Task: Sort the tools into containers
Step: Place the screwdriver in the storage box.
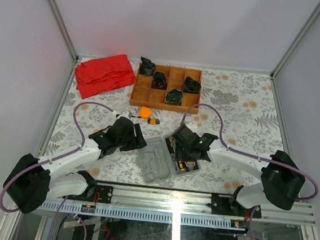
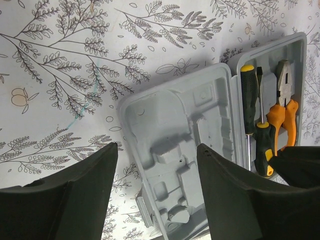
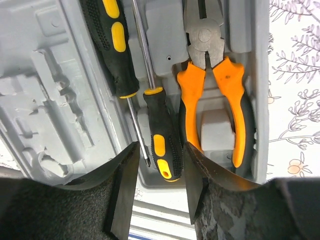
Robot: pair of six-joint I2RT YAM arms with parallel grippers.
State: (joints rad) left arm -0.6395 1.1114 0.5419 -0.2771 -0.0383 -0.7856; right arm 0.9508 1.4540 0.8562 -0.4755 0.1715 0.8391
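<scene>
**A:** So, where did the sorting stand from above?

**B:** The flat grey plastic hinged tool case (image 1: 153, 165) lay open by the worktop's near edge, midway along it. The round orange tape measure (image 1: 145, 112) and the small yellow-grey piece (image 1: 155, 120) lay loose behind it, before the brown wooden compartment tray (image 1: 162, 106). Both arms reached inward, elbows bent, with the left gripper (image 1: 138, 140) just left of the case and the right gripper (image 1: 182, 150) over its right half.

**A:** And the left wrist view?

**B:** Its fingers stood wide over the case's empty half, holding nothing.

**A:** The right wrist?

**B:** Two black-and-yellow screwdrivers (image 3: 112, 40) and orange-handled pliers (image 3: 205, 40) lay in their recesses. The fingers straddled the nearer screwdriver's handle, narrowly apart and apparently not pinching it. I judged that placing was done. The next move called for lifting clear, reaching back and closing on the tape measure.
</scene>
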